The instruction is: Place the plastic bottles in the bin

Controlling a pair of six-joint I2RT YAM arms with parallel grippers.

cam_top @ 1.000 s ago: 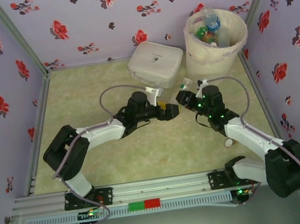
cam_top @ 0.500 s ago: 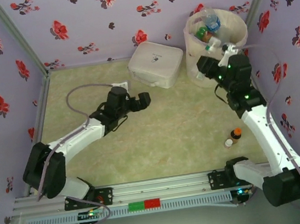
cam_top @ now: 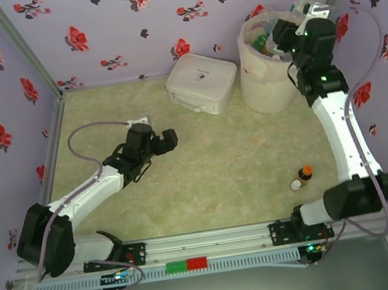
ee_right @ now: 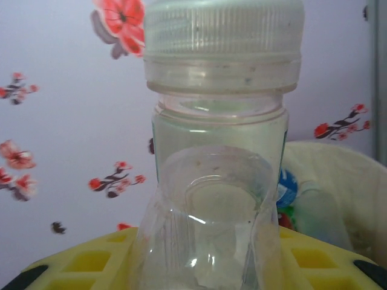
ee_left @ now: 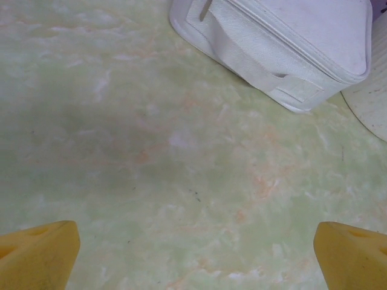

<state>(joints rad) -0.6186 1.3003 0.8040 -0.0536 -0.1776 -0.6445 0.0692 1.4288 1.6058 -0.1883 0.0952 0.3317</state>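
While right gripper (cam_top: pixel 282 34) clamps bottle (ee_right: pixel 221 199) over bin (cam_top: pixel 263 80) — left gripper (cam_top: pixel 167 140) spread.

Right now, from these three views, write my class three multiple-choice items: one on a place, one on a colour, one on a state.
1. The tiny brown bottle with an orange cap stands: A in the tall round cream-white bin; B on the green table; C on the flat square white case.
2. The left gripper has fingertips coloured: A yellow; B red; C blue.
3. The right gripper is: A open and empty; B shut on a clear plastic bottle with a pale cap; C shut on the case.
Key: 1 B, bare table, apart from bin and case. 2 A, both tips show yellow. 3 B, the bottle sits in its grasp.
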